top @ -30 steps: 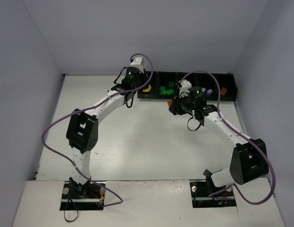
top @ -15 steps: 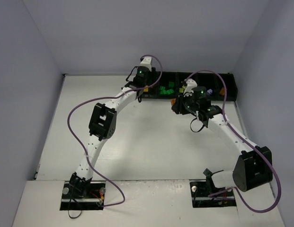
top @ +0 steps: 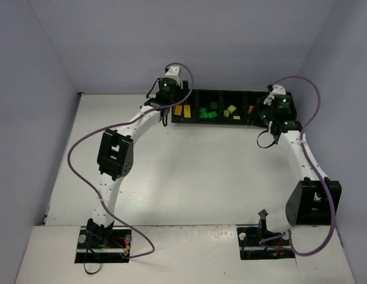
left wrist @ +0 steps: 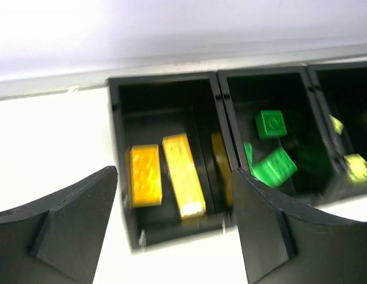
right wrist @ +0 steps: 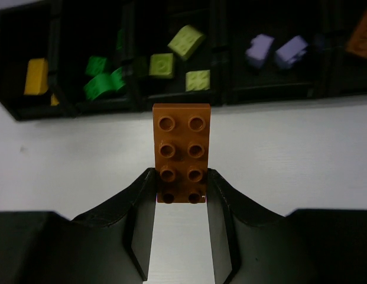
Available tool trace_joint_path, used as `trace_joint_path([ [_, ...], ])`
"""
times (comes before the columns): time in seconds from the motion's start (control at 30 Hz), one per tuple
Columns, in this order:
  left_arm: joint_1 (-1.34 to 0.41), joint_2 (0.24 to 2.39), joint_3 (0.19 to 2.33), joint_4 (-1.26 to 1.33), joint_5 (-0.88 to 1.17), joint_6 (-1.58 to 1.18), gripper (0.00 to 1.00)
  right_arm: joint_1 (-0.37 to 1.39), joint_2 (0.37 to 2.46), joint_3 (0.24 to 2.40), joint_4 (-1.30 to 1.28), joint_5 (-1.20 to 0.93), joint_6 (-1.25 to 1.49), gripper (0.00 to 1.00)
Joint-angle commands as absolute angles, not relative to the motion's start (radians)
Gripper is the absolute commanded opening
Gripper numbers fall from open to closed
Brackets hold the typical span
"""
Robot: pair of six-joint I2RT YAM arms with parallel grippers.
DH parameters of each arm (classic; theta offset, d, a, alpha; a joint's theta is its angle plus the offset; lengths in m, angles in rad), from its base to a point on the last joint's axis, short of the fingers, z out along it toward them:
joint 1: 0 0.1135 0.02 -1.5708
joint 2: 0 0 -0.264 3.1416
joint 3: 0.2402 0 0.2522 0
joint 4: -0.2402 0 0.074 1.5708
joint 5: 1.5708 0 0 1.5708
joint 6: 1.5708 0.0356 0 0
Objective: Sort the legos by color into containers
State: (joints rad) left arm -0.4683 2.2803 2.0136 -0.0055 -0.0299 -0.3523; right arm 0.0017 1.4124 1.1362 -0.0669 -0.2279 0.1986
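R claw grips orange-brown brick; L claw spread wide nr tray.

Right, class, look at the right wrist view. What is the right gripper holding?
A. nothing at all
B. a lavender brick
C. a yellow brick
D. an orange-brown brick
D: the right gripper has its two fingers closed on the near end of an orange-brown brick, whose studs face the camera.
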Motion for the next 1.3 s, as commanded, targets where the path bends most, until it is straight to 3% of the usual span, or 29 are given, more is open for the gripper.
trace_joint_path([
  [0.0, -0.456, 2.016, 1.945, -0.056, 0.014, -0.379, 0.71, -0.096, 1.468, 1.230, -0.025, -0.146, 0.206, 0.00],
  [0.2, -0.457, 1.635, 1.637, -0.175, 0.048, -0.400, 0.72, -0.228, 1.620, 1.365, 0.089, -0.003, 0.018, 0.00],
  [0.47, -0.457, 1.226, 1.162, -0.279, -0.017, -0.416, 0.72, -0.302, 1.899, 1.604, 0.124, -0.087, -0.077, 0.00],
  [0.67, -0.457, 1.017, 1.004, -0.390, -0.075, -0.471, 0.72, -0.304, 2.077, 1.735, 0.121, -0.161, -0.109, 0.05],
  [0.7, -0.457, 0.978, 0.990, -0.402, -0.083, -0.475, 0.72, -0.304, 2.095, 1.747, 0.121, -0.170, -0.110, 0.07],
  [0.8, -0.456, 0.918, 0.950, -0.443, -0.118, -0.491, 0.72, -0.304, 2.157, 1.787, 0.120, -0.184, -0.107, 0.33],
  [0.83, -0.456, 0.908, 0.945, -0.460, -0.124, -0.491, 0.72, -0.304, 2.164, 1.798, 0.118, -0.189, -0.109, 0.47],
  [0.93, -0.457, 0.891, 0.942, -0.489, -0.144, -0.494, 0.72, -0.301, 2.169, 1.828, 0.112, -0.190, -0.106, 0.64],
  [1.1, -0.456, 0.873, 0.966, -0.518, -0.167, -0.486, 0.72, -0.290, 2.082, 1.830, 0.095, -0.186, -0.091, 0.75],
  [1.27, -0.457, 0.841, 1.017, -0.551, -0.169, -0.469, 0.72, -0.281, 1.909, 1.718, 0.094, -0.216, -0.031, 0.78],
])
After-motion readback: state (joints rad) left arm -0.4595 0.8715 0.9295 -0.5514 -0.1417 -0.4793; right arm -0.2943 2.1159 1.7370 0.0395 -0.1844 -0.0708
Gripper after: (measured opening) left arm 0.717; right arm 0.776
